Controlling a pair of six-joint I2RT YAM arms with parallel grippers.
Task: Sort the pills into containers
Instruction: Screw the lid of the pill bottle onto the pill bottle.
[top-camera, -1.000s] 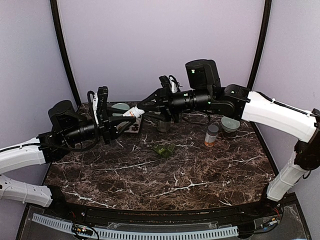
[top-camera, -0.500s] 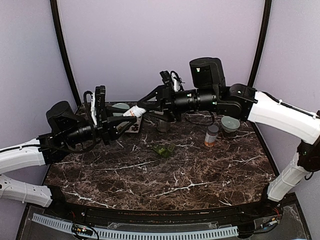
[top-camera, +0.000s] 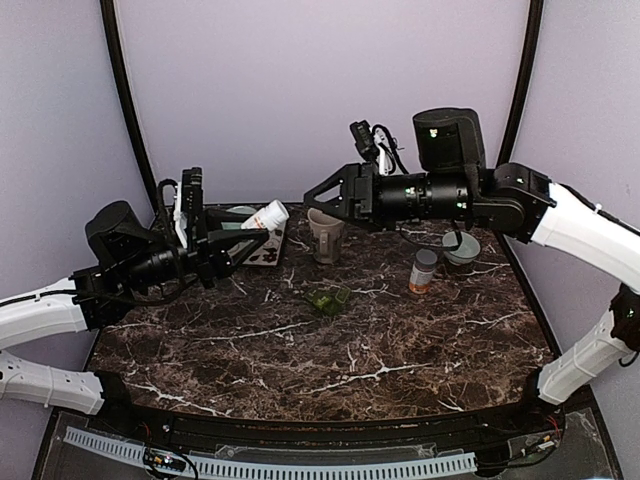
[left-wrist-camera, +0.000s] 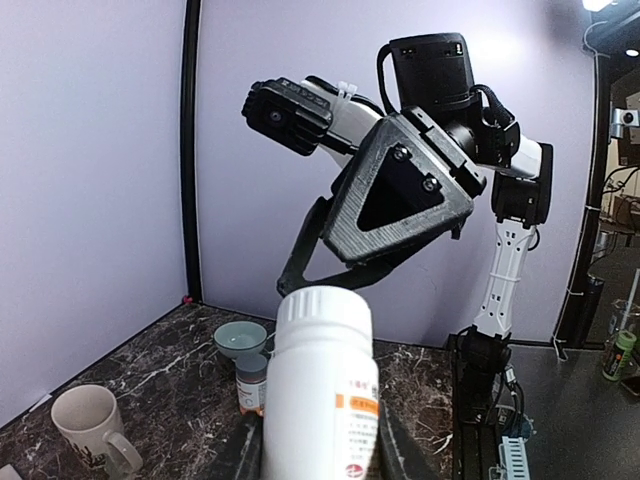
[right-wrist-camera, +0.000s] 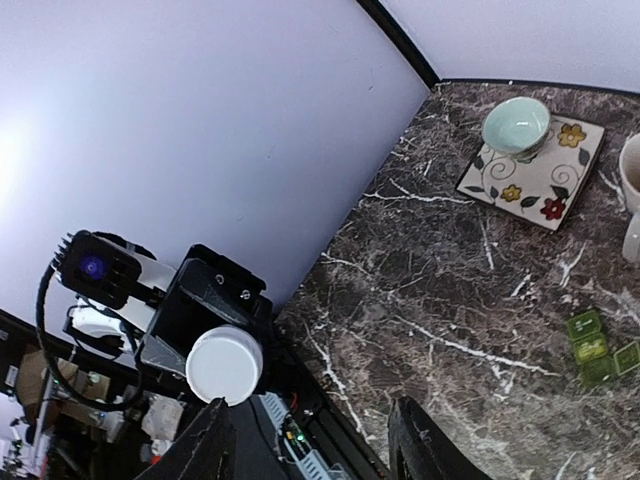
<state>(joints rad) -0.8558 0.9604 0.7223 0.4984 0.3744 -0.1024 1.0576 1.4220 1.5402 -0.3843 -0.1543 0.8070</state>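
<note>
Top external view: our left pincer (top-camera: 238, 235) clamps the capped white bottle (top-camera: 265, 216) aloft, while our right pincer (top-camera: 312, 194) stands wide and empty, facing its cap (top-camera: 279, 209). The green pill box (top-camera: 328, 298) lies on the counter (top-camera: 300, 360) below. We judge a careless twist might wrench the bottle loose.

Soft, even light fills the overhead view; the pale lilac back wall (top-camera: 320, 90) is brightest in its middle and duller toward the side corners. The dark brown, white-veined marble table (top-camera: 330, 350) shows little glare and only faint shadows, and the black arm housings (top-camera: 420, 195) lose their detail. In the left wrist view a lamp flares at the top right corner; the white plastic pill bottle with an orange label (left-wrist-camera: 320, 390), close to the lens, looks soft. In the right wrist view the wall glows white at the left edge, and the table's edge bends with lens distortion
</note>
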